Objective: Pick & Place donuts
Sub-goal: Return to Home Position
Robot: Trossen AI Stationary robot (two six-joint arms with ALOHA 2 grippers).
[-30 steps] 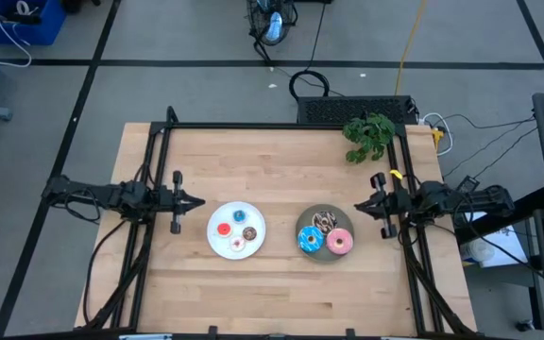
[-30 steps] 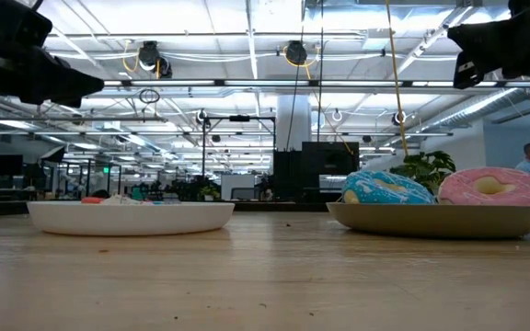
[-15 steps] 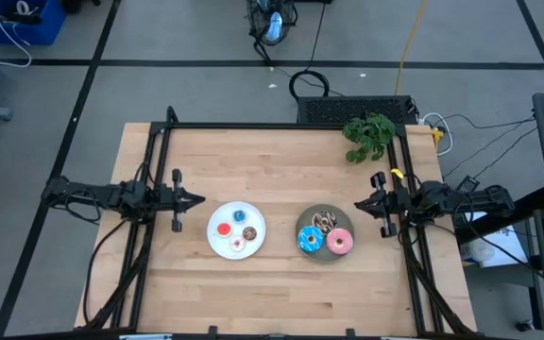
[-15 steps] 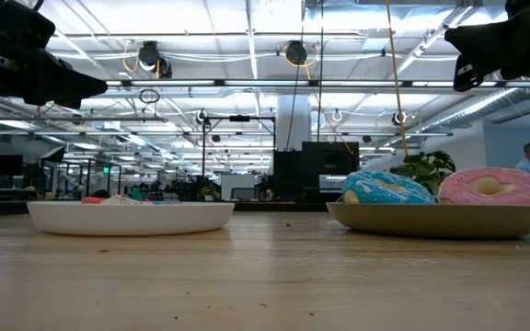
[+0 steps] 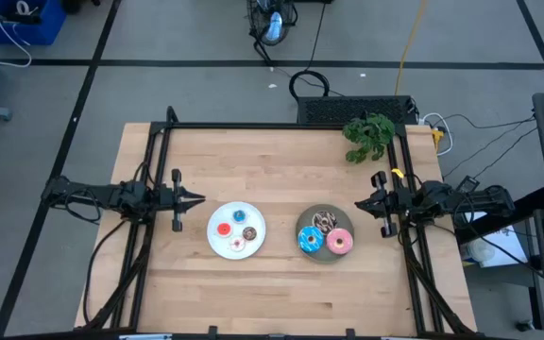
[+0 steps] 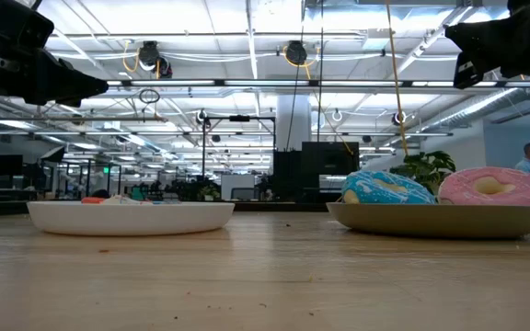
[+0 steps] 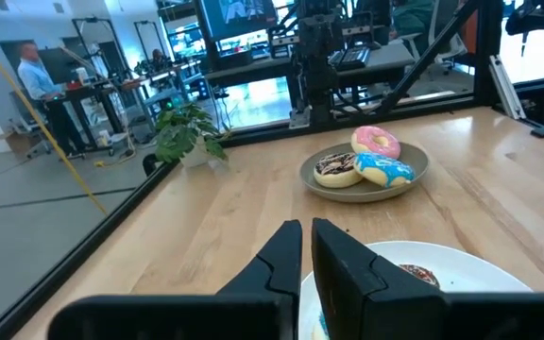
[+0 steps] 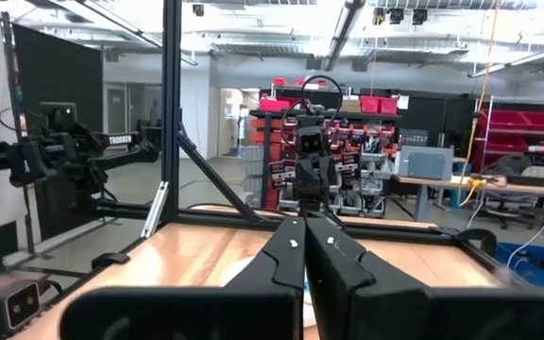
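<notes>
The white plate (image 5: 236,229) carries the mini donuts: red (image 5: 223,229), blue (image 5: 240,214), brown (image 5: 249,234) and pale pink-white (image 5: 237,246). The grey plate (image 5: 325,233) carries the larger ones: brown with white drizzle (image 5: 324,222), blue-iced (image 5: 309,242) and pink-iced (image 5: 339,243). My left gripper (image 5: 196,199) hovers slightly open just left of the white plate, above the table. My right gripper (image 5: 359,205) hovers shut just right of the grey plate. In the left wrist view the slightly open fingers (image 7: 305,236) point over the white plate (image 7: 442,264) toward the grey plate (image 7: 365,170).
A potted green plant (image 5: 368,137) stands at the table's far right corner. Black frame rails (image 5: 149,189) run along the table's left, right and far edges. Bare wood lies near and far of both plates. A person (image 7: 36,71) stands in the room beyond.
</notes>
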